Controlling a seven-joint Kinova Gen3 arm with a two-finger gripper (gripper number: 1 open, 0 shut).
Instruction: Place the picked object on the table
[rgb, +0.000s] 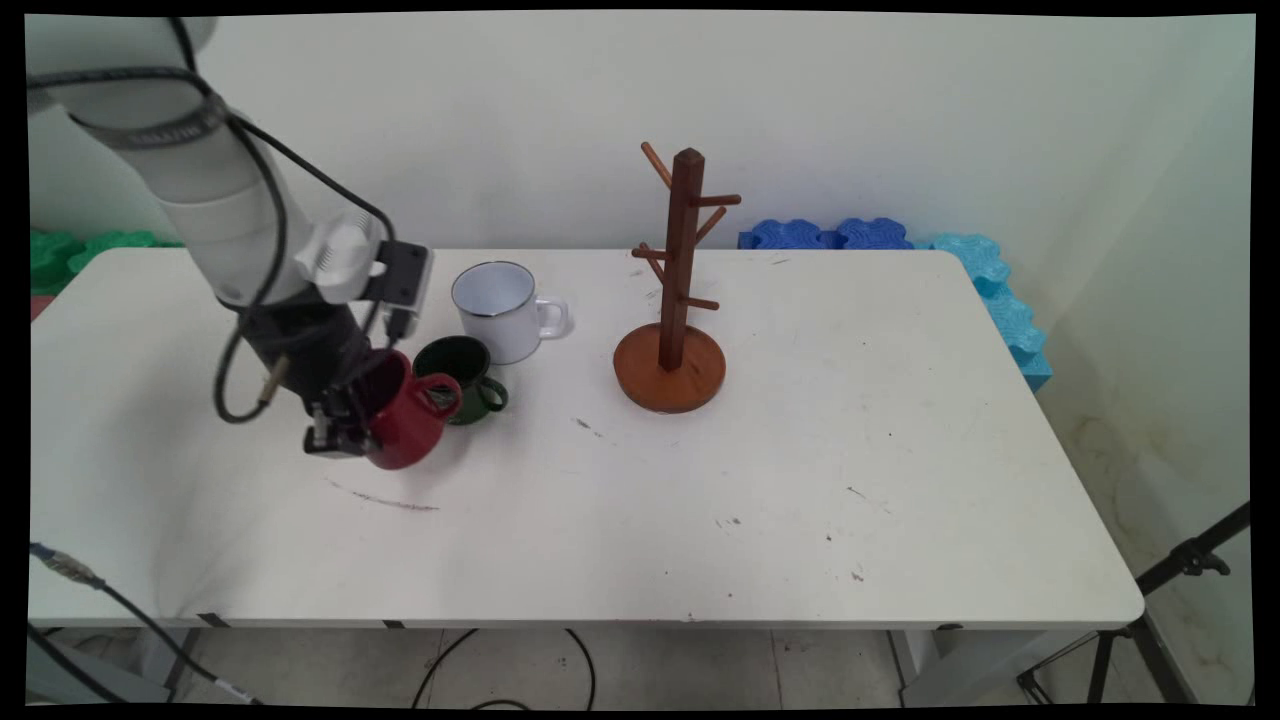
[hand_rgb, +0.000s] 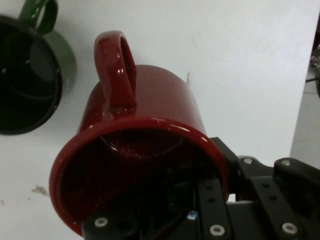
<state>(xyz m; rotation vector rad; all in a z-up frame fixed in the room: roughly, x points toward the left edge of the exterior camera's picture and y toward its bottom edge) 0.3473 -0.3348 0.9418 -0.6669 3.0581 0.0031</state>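
From my remote station I see the black gripper (rgb: 345, 425) at the table's (rgb: 700, 500) left side, its fingers closed on the rim of a red mug (rgb: 405, 425), one finger inside the mouth and the other against the outer wall, as the hand view shows. The red mug (hand_rgb: 140, 150) is tilted, its mouth turned toward the hand and its handle (hand_rgb: 117, 70) pointing to the right in the main view; in the main view it appears lifted slightly or resting on its lower edge, and I cannot tell which. Just beside it, to the right in the main view, stands a dark green mug (rgb: 458, 365) with a black interior, upright, its handle toward the right; whether the two mugs touch I cannot tell. Behind the green one sits a white enamel mug (rgb: 500, 310), also upright with its handle to the right. Well apart, near the table's middle, a brown wooden mug tree (rgb: 675, 300) rises from a round base, its pegs bare.
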